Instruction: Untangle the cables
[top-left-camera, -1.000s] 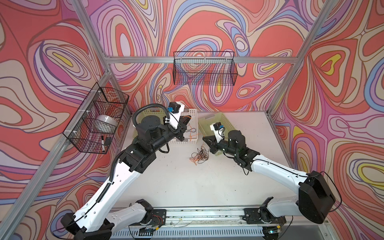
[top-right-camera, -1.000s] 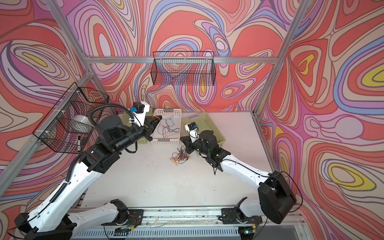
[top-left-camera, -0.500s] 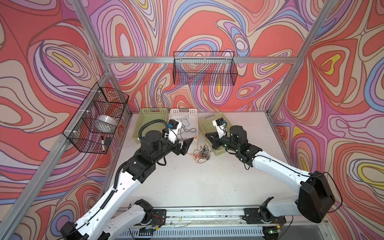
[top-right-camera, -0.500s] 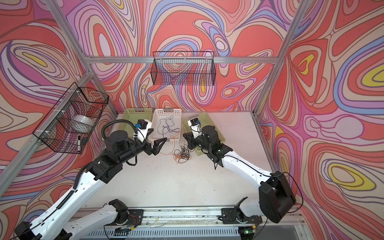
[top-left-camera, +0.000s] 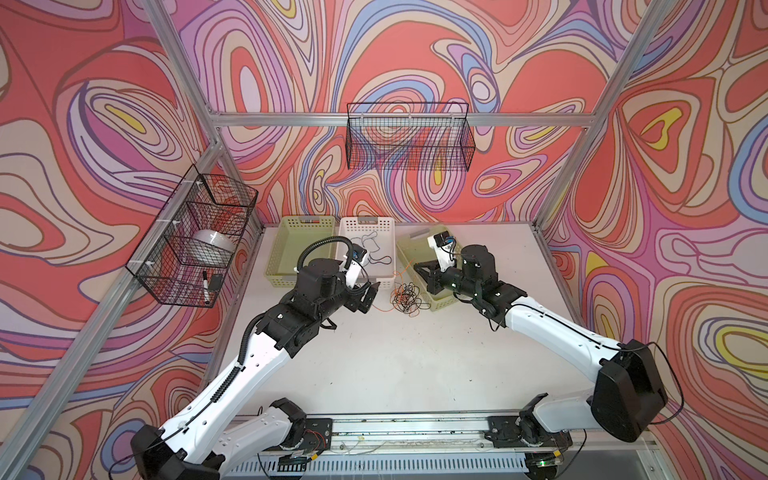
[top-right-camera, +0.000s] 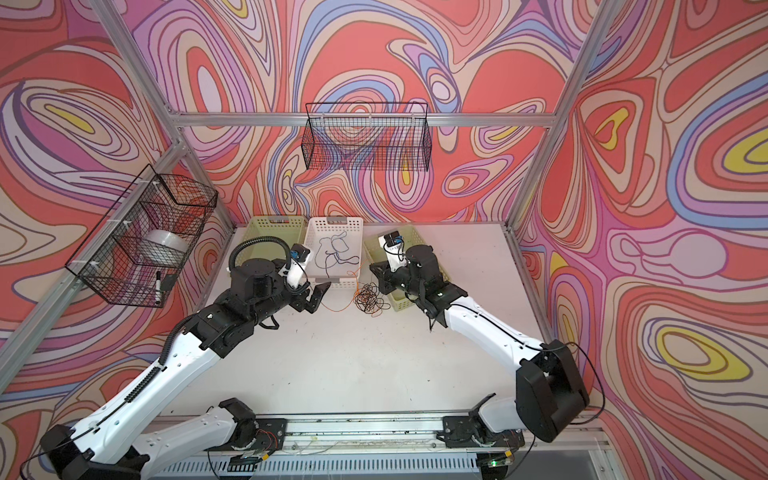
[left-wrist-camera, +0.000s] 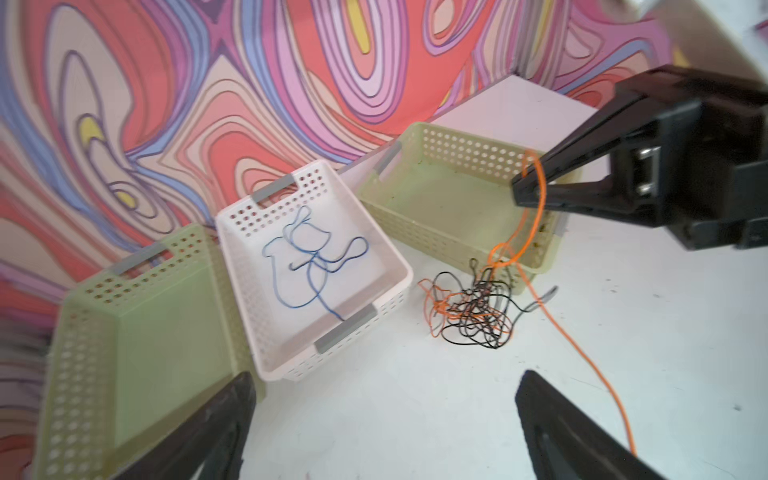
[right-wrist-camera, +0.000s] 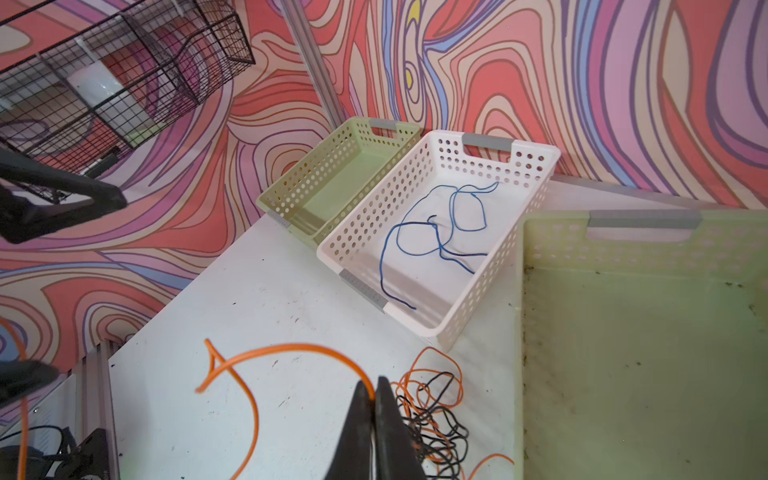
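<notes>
The blue cable (left-wrist-camera: 309, 266) lies free in the white basket (left-wrist-camera: 286, 368); we pinch an orange cable (right-wrist-camera: 291, 346) in our right tool (right-wrist-camera: 376, 386) just above the knotted orange-and-black tangle (left-wrist-camera: 473, 311), left tool (left-wrist-camera: 382, 390) spread empty nearby.

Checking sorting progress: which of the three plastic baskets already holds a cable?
The white basket in the middle: a blue cable lies loose inside it. The left green basket and the right green basket show no cable inside.
</notes>
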